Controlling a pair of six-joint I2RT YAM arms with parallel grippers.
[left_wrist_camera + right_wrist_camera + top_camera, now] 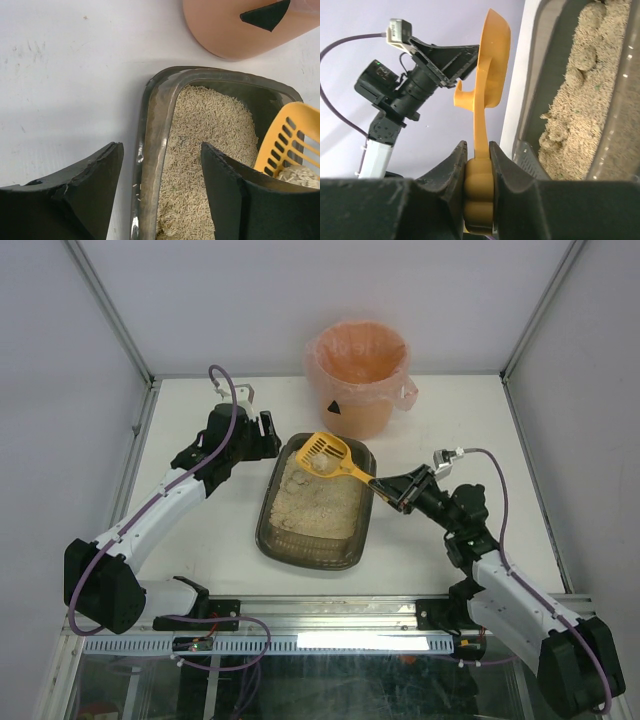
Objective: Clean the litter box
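Just right of the litter box [305, 562], which lies mid-table, the right gripper [388, 490] is clamped on the handle of the yellow scoop [330, 453]. Its head hangs over the box's far end carrying one pale clump [322, 466], lifted but not yet dumped, and more clumps [555, 135] lie in the litter. At the box's far-left corner the left gripper [161, 150] hovers high just outside the rim, jaws parted and holding nothing; beyond the box a pink-lined bin [358, 375] stands on the white table [200, 540] between pale walls [300, 290].
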